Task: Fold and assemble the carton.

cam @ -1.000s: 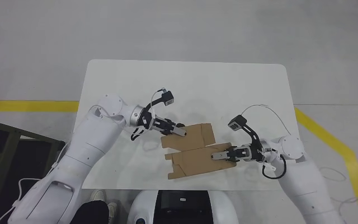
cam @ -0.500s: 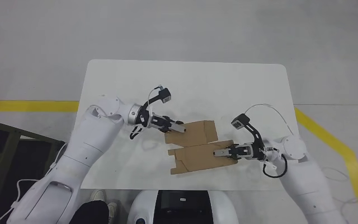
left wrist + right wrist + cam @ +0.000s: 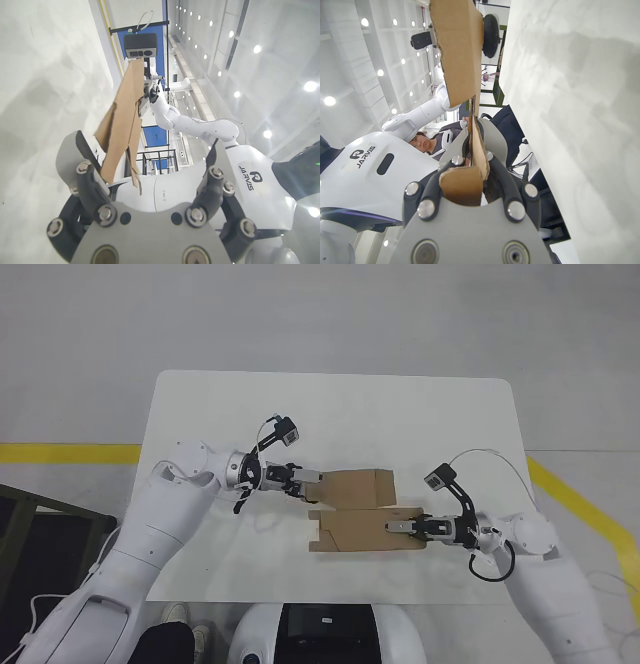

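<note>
The right hand (image 3: 472,133) grips the brown carton (image 3: 460,50) — both fingers pressed against one thin cardboard edge, with a short flap bent over near the palm. The carton stretches away from the hand alongside the white desk (image 3: 570,87) — the left arm (image 3: 420,112) lies beyond it.

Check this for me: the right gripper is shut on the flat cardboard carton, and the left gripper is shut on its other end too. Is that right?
Not quite. The left gripper is open, not shut: the left wrist view shows its fingers spread wide, with the end of the flat cardboard carton by just one of them. The right gripper is indeed shut on the carton.
</note>
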Available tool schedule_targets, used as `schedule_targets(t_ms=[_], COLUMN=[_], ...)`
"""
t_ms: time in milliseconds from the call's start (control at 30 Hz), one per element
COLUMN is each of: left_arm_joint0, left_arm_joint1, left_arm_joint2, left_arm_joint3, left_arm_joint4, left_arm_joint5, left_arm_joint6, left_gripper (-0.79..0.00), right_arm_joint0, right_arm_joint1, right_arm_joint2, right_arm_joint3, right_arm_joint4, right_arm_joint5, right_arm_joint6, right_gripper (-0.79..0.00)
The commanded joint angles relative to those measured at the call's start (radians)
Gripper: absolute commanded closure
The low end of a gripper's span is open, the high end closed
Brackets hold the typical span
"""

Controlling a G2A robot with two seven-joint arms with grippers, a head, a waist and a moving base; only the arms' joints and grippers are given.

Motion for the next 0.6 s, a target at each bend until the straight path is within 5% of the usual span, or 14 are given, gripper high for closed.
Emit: schedule_targets(t_ms=[0,567], left_arm_joint0=[0.001,-0.005], left_arm_joint1=[0.001,0.007], left_arm_joint2=[-0.003,-0.029], left_arm_joint3=[-0.007,-0.066], left_arm_joint4=[-0.001,0.032], left_arm_joint5=[0.008,0.021], left_arm_joint6=[-0.008,0.000], left_gripper=[-0.785,-0.785], right_arm_joint0=[-0.006,-0.024], right_arm_joint1=[0.002,0.011], right_arm_joint2=[0.006,0.018], right_arm_joint3=[-0.001,0.001], right_arm_joint4=[-0.008,-0.020], right_arm_joint5=[0.000,-0.008], right_arm_joint6=[-0.015,-0.052], right_gripper=[0.000,0.000])
